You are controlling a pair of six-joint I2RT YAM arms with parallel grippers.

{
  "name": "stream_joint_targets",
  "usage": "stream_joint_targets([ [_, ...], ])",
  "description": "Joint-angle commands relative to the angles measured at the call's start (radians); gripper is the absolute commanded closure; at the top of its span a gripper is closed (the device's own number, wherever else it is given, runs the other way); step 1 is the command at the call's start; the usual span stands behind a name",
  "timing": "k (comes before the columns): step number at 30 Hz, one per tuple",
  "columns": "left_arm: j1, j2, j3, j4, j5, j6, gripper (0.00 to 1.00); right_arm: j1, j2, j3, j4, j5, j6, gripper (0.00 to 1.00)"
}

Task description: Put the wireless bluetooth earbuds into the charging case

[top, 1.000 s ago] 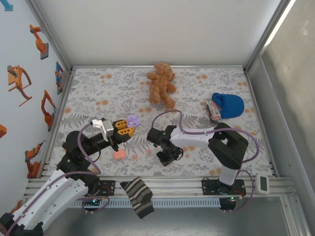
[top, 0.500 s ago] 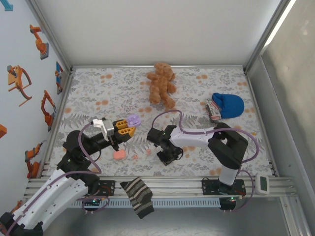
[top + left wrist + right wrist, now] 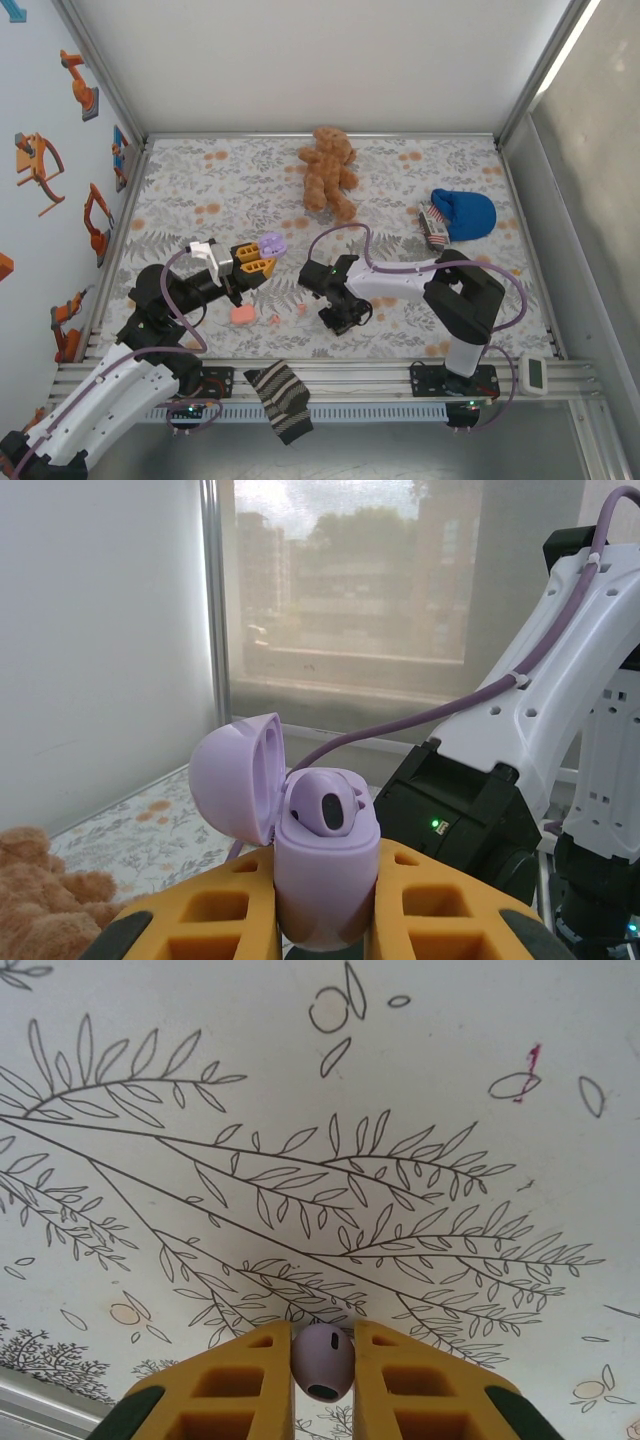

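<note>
One lilac earbud (image 3: 322, 1362) sits pinched between the yellow fingers of my right gripper (image 3: 322, 1332), whose jaws are closed tight on it, close over the leaf-printed table (image 3: 450, 1110). Another, the second earbud (image 3: 325, 805), is seated in the lilac charging case (image 3: 326, 895). The case stands upright with its lid swung open, clamped in my left gripper (image 3: 326, 856) above the table. Near it on the table lie a salmon-pink case (image 3: 241, 314) and two tiny pink bits (image 3: 272, 320).

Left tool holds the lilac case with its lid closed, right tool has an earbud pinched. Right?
Not quite: the lilac case in the left tool has its lid open, per the left wrist view. The right tool does pinch an earbud.
</note>
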Motion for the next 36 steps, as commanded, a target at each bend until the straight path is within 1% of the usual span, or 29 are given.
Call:
stream_joint_targets([
  [1, -0.005, -0.001, 0.026, 0.004, -0.005, 0.022, 1.00, 0.009, -0.026, 0.002, 0.031, 0.005, -0.006, 0.84],
  [6, -0.004, -0.003, 0.026, 0.005, -0.005, 0.020, 1.00, 0.005, -0.064, 0.003, 0.030, 0.018, -0.008, 0.84],
  [12, -0.005, -0.001, 0.025, 0.014, -0.004, 0.014, 1.00, -0.034, -0.165, 0.013, 0.029, 0.010, -0.012, 0.83],
  [17, -0.004, 0.008, 0.025, 0.028, -0.002, 0.009, 1.00, -0.112, -0.304, 0.034, 0.038, -0.027, -0.024, 0.83],
  [21, -0.005, 0.026, 0.020, 0.055, 0.004, -0.004, 1.00, -0.191, -0.420, 0.077, 0.068, -0.089, -0.030, 0.83],
  [24, -0.004, 0.037, 0.016, 0.082, 0.005, -0.014, 1.00, -0.237, -0.488, 0.114, 0.108, -0.144, -0.029, 0.82],
  [27, -0.004, 0.049, 0.010, 0.119, 0.004, -0.021, 1.00, -0.263, -0.544, 0.146, 0.166, -0.169, -0.020, 0.82],
  [36, -0.004, 0.085, 0.023, 0.160, 0.009, -0.027, 1.00, -0.289, -0.626, 0.173, 0.432, -0.327, 0.073, 0.81],
])
